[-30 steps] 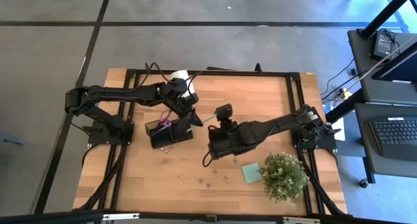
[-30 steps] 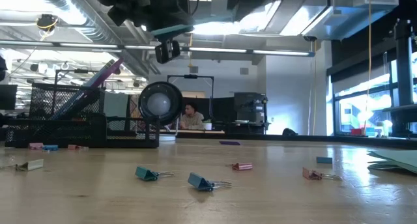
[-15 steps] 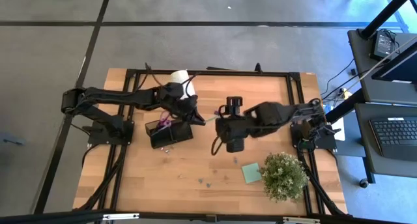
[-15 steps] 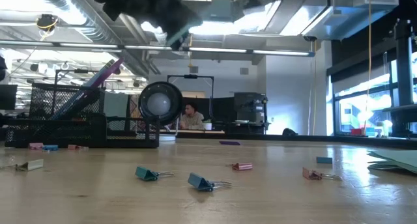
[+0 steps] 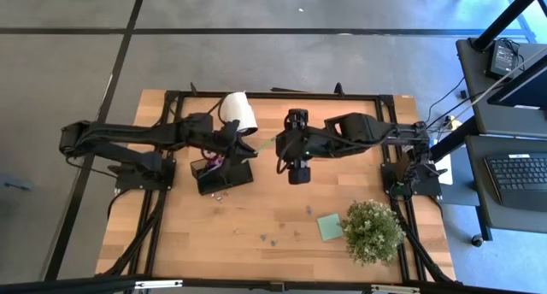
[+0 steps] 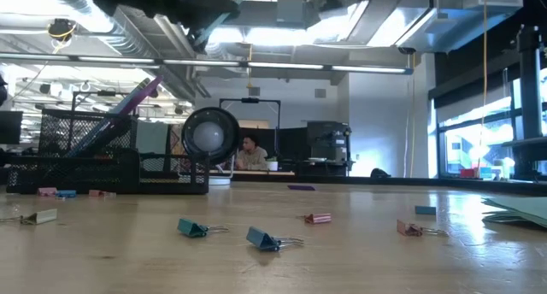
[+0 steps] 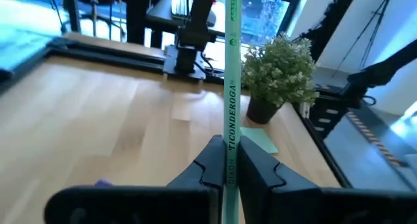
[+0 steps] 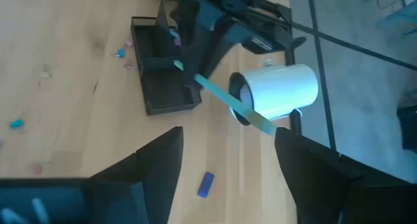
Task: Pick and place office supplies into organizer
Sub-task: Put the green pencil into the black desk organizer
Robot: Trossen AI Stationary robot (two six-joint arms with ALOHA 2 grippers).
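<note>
Your left end effector [image 5: 242, 145] is clamped on the green Ticonderoga pencil [image 7: 231, 87], holding it by one end so the free length juts out toward the bench's middle, ready to pass to your right end effector, with the black organizer [image 5: 224, 176] just beside it near the bench's left edge. The white mug [image 5: 240, 111] lies at the far edge. Your right end effector [image 8: 225, 159] hovers mid-bench, fingers partly open and empty, about to take the pencil's free end. The sticky-note pad [image 5: 330, 226] waits near the plant [image 5: 373, 231].

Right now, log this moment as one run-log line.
left gripper: shut on pencil, above organizer | right gripper: open, empty, nearby | clips: on table
</note>
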